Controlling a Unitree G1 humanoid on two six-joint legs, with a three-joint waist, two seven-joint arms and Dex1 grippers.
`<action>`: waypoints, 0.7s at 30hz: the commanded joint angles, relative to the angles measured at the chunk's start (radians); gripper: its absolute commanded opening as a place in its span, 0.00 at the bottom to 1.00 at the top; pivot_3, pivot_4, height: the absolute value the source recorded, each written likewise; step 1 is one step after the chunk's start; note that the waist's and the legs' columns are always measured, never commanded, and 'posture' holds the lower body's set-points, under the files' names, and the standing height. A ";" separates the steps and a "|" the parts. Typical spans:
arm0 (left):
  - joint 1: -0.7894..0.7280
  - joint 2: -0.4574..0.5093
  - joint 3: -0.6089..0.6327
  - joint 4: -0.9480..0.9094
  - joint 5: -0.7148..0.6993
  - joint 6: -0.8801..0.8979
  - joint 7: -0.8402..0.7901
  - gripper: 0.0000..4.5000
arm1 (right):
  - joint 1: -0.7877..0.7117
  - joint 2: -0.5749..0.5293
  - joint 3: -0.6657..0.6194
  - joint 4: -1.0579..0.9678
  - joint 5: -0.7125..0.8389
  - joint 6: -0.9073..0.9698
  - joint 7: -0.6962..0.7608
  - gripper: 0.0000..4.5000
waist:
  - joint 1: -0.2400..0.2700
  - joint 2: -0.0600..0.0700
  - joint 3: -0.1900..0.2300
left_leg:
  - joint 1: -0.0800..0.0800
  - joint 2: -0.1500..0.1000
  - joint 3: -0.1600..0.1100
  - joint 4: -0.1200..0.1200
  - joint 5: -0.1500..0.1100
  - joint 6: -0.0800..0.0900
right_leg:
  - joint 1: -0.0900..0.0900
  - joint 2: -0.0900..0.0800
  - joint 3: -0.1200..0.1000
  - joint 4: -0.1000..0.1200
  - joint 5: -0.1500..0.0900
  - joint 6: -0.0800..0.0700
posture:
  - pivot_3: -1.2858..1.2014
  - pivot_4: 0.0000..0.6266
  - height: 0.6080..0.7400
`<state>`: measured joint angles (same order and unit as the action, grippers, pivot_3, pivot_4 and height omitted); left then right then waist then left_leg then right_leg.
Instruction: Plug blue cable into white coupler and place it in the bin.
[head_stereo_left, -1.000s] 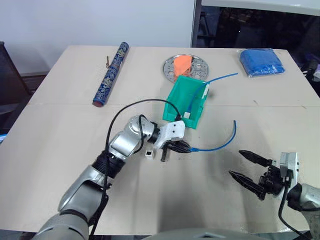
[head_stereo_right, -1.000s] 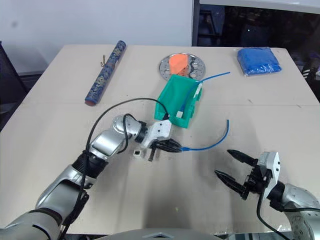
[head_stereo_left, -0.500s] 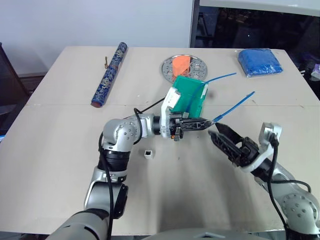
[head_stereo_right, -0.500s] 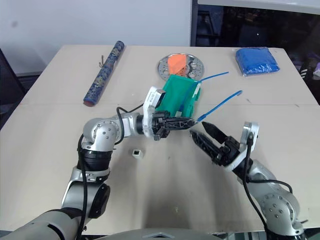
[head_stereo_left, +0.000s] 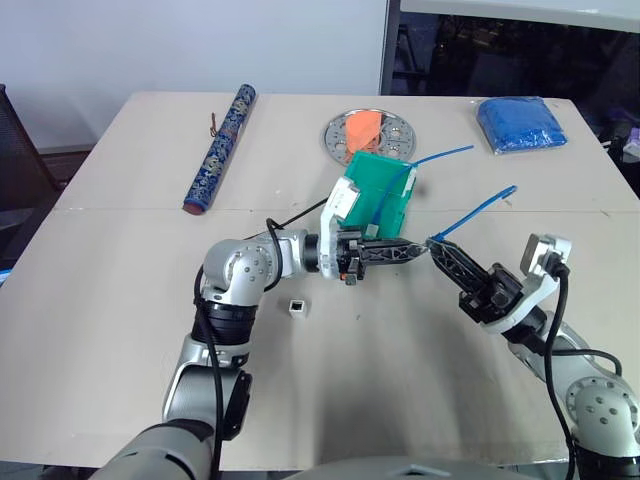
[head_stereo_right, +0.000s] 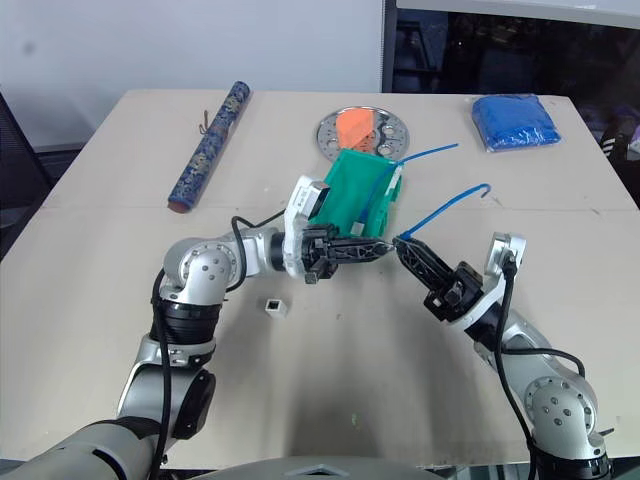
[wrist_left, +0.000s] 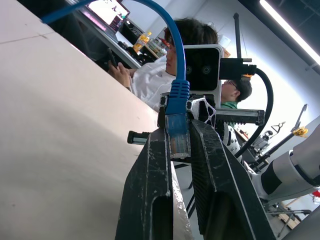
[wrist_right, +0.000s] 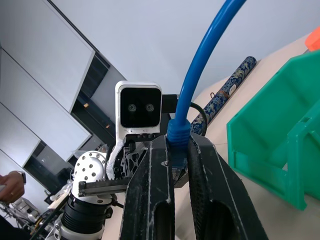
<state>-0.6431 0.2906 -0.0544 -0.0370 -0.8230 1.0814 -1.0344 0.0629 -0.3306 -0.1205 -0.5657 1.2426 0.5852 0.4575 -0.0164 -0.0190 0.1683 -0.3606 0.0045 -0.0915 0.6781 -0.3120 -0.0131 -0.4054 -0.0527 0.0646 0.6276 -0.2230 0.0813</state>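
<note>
Just in front of the bin (head_stereo_left: 378, 192), both the left pincer (head_stereo_left: 418, 249) and right pincer (head_stereo_left: 436, 246) clamp the blue cable's (head_stereo_left: 478, 209) plug end; the white coupler (head_stereo_left: 296, 306) lies on the surface (head_stereo_left: 120, 300) nearby.

Your table (head_stereo_left: 120, 300) is beige with a seam line running across its middle. At the far left you have a dark blue patterned roll (head_stereo_left: 221, 148) lying lengthwise, one end toward the table's far edge. At the far centre a round silver plate (head_stereo_left: 345, 138) carries an orange piece (head_stereo_left: 364, 125). A folded blue cloth (head_stereo_left: 521, 123) lies at the far right corner. In your left wrist view, people (wrist_left: 165, 75) sit at a desk beyond the table's edge.
</note>
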 joint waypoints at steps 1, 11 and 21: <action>0.012 0.033 -0.035 -0.071 0.003 -0.036 -0.035 0.34 | -0.029 0.015 -0.011 -0.011 0.014 -0.019 -0.006 0.00 | 0.000 0.000 0.000 | 0.000 0.000 0.000 0.000 0.000 0.000 | 0.000 0.000 0.000 0.000 0.000 0.000 | 0.52 0.24 1.00; 0.282 0.252 0.409 -0.597 -0.096 -0.081 0.239 0.81 | -0.009 -0.024 -0.089 0.045 0.015 -0.013 0.003 0.00 | -0.022 0.001 0.000 | 0.000 0.001 0.002 -0.005 0.000 0.000 | -0.004 0.000 0.002 -0.001 0.000 0.000 | 0.52 0.24 1.00; 1.283 0.035 0.224 -0.879 0.585 -0.687 0.562 0.81 | 0.034 -0.048 -0.118 0.125 -0.054 -0.016 0.084 0.00 | 0.011 -0.004 -0.004 | -0.001 -0.001 0.007 -0.008 -0.001 0.000 | -0.004 -0.004 0.006 -0.005 -0.001 -0.002 | 0.52 0.24 1.00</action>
<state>0.6359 0.3410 0.2347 -0.9263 -0.3419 0.5151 -0.5209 0.1010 -0.3702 -0.2329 -0.4252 1.1915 0.5774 0.5160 -0.0057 -0.0231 0.1643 -0.3610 0.0031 -0.0849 0.6712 -0.3122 -0.0128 -0.4080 -0.0564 0.0703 0.6223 -0.2257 0.0772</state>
